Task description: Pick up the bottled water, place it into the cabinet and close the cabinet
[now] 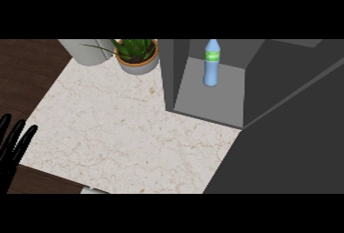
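The dark grey cabinet (282,104) fills the right side, its door (295,150) swung open across the lower right, and beside it spreads the pale marble worktop (128,136). At the worktop's far edge stand a potted plant (138,54) in a grey pot with an orange-brown rim and, just left of it, a grey canister (84,51). The bottled water (211,63) stands upright on the cabinet's shelf, while the left robot hand (13,141) rests at the left edge, fingers straight and holding nothing.
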You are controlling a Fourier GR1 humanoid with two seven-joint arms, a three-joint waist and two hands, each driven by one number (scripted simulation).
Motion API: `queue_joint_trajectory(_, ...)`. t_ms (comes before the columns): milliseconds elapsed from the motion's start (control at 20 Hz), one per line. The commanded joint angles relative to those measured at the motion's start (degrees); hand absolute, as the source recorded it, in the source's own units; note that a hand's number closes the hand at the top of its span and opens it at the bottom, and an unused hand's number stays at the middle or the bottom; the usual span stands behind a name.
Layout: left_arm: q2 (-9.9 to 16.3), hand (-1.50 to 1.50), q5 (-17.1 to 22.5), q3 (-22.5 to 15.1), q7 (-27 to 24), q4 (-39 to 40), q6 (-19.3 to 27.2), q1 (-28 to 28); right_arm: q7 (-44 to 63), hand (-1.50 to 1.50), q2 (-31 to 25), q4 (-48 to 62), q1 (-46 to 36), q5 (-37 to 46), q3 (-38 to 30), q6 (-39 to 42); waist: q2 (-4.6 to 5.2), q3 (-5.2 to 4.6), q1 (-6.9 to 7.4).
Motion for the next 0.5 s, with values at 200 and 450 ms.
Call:
queue_joint_trajectory(200, 0.59, -1.5, 0.59, 0.64, 0.31, 0.56, -1.14, -0.62, 5.39, 1.5, 3.01, -1.36, -7.05, 0.35, 4.71, 0.72, 0.23, -0.15, -0.5)
queue_joint_trajectory(450, 0.86, -1.5, 1.21, 1.52, 0.2, 1.1, -1.55, -0.65, 5.62, 1.5, 4.76, 0.48, -6.74, -1.74, 3.99, -0.22, 0.83, -0.11, -0.22)
